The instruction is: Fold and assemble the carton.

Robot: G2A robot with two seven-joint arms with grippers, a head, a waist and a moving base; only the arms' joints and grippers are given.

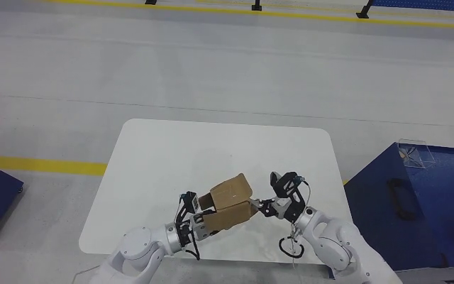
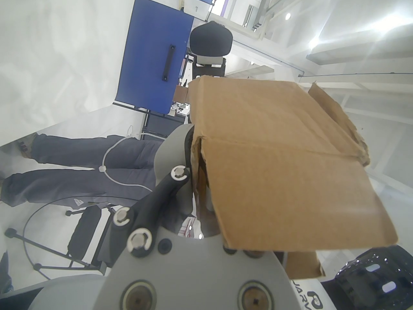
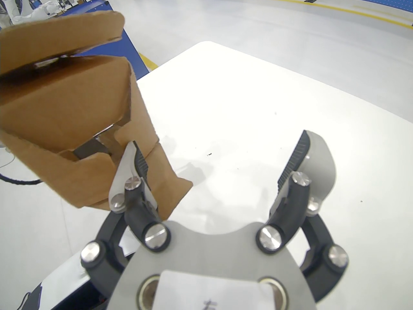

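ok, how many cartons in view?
1. The carton is at the table's near side, between the left gripper, clamped on one end, and the open right gripper touching the other. No other seems hidden.

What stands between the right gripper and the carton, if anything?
Nothing visible does. The right gripper is open beside the carton, and one of its fingers lies at a lower flap, apparently touching it. Past the gap between the fingers there is bare table.
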